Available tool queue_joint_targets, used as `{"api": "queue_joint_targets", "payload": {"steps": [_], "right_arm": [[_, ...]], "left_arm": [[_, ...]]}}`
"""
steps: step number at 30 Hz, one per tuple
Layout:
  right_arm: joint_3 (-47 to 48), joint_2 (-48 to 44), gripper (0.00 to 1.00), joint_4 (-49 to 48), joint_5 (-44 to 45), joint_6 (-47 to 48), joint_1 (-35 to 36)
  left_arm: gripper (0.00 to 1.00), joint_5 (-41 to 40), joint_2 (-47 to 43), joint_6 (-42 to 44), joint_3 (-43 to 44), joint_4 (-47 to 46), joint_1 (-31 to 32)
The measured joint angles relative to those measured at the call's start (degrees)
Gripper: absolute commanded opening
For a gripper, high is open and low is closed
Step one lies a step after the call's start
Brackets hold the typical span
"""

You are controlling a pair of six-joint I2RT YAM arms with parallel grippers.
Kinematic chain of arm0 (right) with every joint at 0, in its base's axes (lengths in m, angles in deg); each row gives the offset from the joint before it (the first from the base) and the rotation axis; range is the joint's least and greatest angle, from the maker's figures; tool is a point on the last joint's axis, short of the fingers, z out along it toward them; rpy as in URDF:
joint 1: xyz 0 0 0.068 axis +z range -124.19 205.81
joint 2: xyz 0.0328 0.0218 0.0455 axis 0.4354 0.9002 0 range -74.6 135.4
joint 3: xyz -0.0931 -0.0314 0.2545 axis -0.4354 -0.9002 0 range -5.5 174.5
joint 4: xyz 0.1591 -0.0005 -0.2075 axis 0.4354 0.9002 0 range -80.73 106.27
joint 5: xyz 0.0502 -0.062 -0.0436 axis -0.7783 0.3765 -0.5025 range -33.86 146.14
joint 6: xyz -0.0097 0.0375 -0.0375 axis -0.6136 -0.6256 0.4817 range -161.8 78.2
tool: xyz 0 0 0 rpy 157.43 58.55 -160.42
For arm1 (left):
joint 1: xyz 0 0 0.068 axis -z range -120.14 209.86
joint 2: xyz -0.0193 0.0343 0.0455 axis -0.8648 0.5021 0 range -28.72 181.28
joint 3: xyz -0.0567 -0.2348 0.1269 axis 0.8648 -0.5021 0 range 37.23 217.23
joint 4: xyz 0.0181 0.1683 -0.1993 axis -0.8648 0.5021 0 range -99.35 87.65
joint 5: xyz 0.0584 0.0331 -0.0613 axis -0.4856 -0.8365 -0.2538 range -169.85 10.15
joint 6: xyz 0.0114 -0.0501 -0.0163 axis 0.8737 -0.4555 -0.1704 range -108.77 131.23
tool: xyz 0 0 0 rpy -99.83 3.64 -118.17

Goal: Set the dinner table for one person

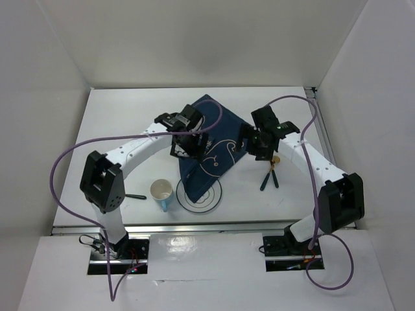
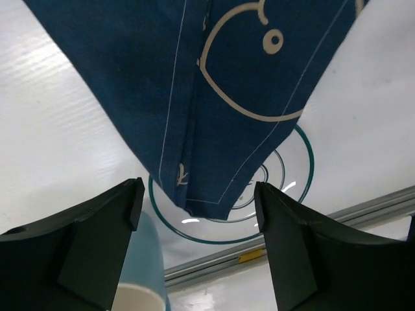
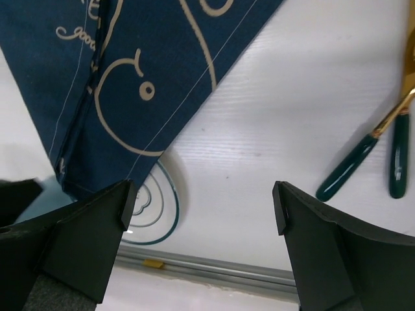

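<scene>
Setting looks barely begun: the folded whale-print placemat (image 1: 220, 152) overlaps the plate (image 1: 202, 199) near the dinner table's (image 1: 117, 116) front edge. The left gripper (image 2: 198, 191) and right gripper (image 3: 204, 191) gape wide, empty.

left end effector (image 2: 198, 197) jaws apart | right end effector (image 3: 202, 194) jaws apart

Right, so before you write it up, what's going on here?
Two robot arms are partway through setting the dinner table for one. The left arm hangs over a navy whale-print placemat, the right arm by its right edge, both with jaws open and holding nothing. The placemat lies askew, one corner covering part of a teal-ringed plate. A blue cup stands left of the plate; two green-handled utensils lie to its right.
</scene>
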Motion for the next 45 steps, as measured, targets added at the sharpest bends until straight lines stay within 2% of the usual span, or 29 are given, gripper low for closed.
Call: {"api": "queue_joint_targets", "payload": {"steps": [2, 7, 17, 23, 24, 27, 28, 30, 39, 45], "right_arm": [[-1.2, 0.0, 1.00, -1.0, -1.7, -0.6, 0.0], [-4.2, 0.4, 0.99, -3.5, -6.6, -2.9, 0.0], [-7.6, 3.0, 0.99, -7.3, -12.3, -5.8, -0.5], [-8.9, 4.3, 0.99, -9.0, -14.4, -6.8, -1.2], [-9.1, 4.4, 0.99, -9.5, -14.8, -6.9, -1.2], [-9.4, 5.0, 0.99, -10.4, -16.1, -7.2, -1.5], [-9.4, 5.4, 0.99, -11.0, -16.7, -7.3, -1.6], [-9.4, 6.8, 0.99, -12.3, -17.7, -7.6, -1.6], [-7.4, 13.9, 0.99, -13.6, -18.6, -7.7, -2.8], [-0.6, 17.2, 0.99, -12.8, -17.2, -5.3, -11.3]], "left_arm": [[0.93, 0.0, 2.1, -0.8, -0.7, -0.3, 0.4], [0.94, -1.3, 6.3, -1.1, -1.8, -0.2, 0.6], [0.80, -5.9, 12.6, -1.6, -1.8, 0.2, 0.6], [0.51, -7.9, 12.8, -2.6, -1.7, 0.4, 0.6], [0.41, -8.2, 12.8, -2.6, -1.5, 0.8, 0.6], [0.23, -9.0, 12.8, -2.7, -0.2, 1.8, 0.6], [0.09, -9.2, 12.8, -2.6, 0.7, 2.3, 0.6], [0.00, -9.6, 12.8, -2.5, 2.7, 3.6, 0.6], [0.00, -9.9, 12.7, -2.5, 15.3, 9.1, 0.6], [0.00, -9.2, 10.4, -2.6, 19.9, 10.2, -0.1]]}}
